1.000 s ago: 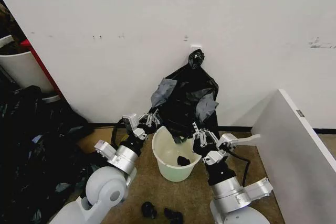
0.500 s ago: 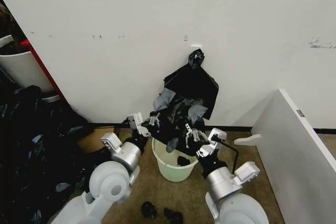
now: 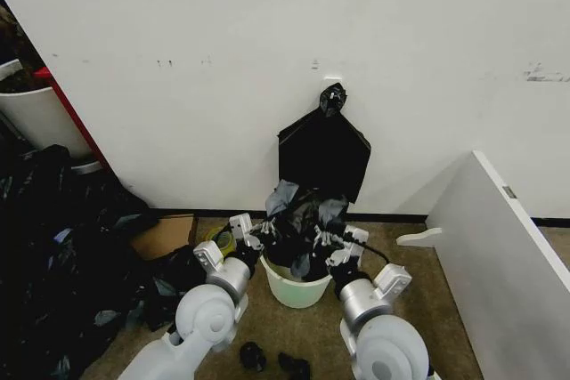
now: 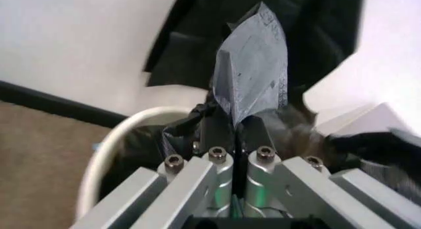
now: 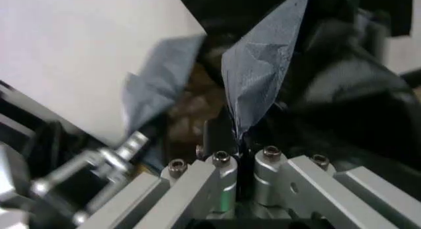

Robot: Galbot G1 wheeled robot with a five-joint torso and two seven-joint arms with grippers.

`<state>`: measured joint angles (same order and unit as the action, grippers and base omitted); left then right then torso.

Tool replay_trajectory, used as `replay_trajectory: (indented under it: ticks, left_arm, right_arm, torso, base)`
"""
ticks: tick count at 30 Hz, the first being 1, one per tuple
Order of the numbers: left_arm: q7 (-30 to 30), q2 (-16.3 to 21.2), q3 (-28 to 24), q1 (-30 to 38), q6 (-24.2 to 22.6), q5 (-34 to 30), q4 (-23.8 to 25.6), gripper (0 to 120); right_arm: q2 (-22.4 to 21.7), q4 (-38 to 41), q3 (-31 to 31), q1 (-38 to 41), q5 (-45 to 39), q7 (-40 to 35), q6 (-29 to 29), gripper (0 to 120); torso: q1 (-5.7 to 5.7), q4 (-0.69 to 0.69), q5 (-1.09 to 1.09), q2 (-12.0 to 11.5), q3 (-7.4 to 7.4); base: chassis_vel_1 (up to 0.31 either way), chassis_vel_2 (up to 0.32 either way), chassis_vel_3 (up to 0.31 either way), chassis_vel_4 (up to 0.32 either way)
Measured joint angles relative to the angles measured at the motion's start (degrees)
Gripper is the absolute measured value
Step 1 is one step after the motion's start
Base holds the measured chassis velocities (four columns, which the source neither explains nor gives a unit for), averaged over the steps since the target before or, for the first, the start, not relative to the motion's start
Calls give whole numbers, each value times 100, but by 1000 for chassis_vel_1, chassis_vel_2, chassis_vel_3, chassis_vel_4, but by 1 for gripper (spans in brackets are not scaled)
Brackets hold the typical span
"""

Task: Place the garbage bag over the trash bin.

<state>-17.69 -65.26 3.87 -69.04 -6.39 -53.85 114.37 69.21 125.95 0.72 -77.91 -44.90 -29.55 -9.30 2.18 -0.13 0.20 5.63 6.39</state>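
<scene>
The cream trash bin (image 3: 292, 289) stands on the brown floor by the wall. The crinkled black garbage bag (image 3: 299, 222) hangs bunched over its mouth and hides most of the rim. My left gripper (image 3: 259, 234) holds the bag's left side and my right gripper (image 3: 327, 241) its right side. In the left wrist view the left gripper (image 4: 235, 136) is shut on a grey fold of the bag (image 4: 253, 81), with the bin's rim (image 4: 105, 147) below. In the right wrist view the right gripper (image 5: 238, 136) is shut on another fold of the bag (image 5: 260, 66).
A flat black bag with a knotted top (image 3: 324, 152) hangs on the wall behind the bin. A heap of black sacks (image 3: 53, 246) and a white cylinder with a red edge (image 3: 36, 117) fill the left. A white panel (image 3: 508, 255) stands at the right. Small black objects (image 3: 254, 356) lie on the floor.
Both grippers have come down and closer together with the garbage bag. The bag has dropped from in front of the hanging flat bag onto the bin's mouth.
</scene>
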Motion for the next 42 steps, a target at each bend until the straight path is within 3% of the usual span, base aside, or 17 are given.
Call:
replay_trajectory:
  ticks: [6,12,15,20,30,42]
  left_arm:
    - [-229,4,-38,-313,403,788,-223,0]
    - [-406,61,53,-754,828,1574,-19,0]
    - [-551,161,95,-1052,854,1956,225,0]
    - [-753,204,92,-1402,766,2326,300,0]
    - [-846,-117,12,-1451,1043,3065,-478,0]
    - [-707,-26,24,-1400,1102,3202,-651,0]
  right_arm:
    - [-191,-168,-173,-44,69,-447,-28,0]
    - [-578,410,-284,-394,-207,-935,-123,0]
    - [-857,862,-254,-712,-534,-1214,-225,0]
    - [-1067,985,-142,-967,-650,-1303,-318,0]
    - [-904,-49,-187,-651,-531,-1277,-452,0]
    - [-1042,-506,35,-607,-33,-667,-614,0]
  torso:
    - [0,0,0,0,0]
    - [0,0,0,0,-1]
    - [0,0,-1,1,-1]
    - [0,0,0,1,-1]
    - [0,0,0,1,0]
    - [0,0,0,1,0]
  base:
    - [0,0,0,0]
    - [0,0,0,0]
    - [0,0,0,0]
    - [0,0,0,0]
    - [0,0,0,0]
    - [0,0,0,0]
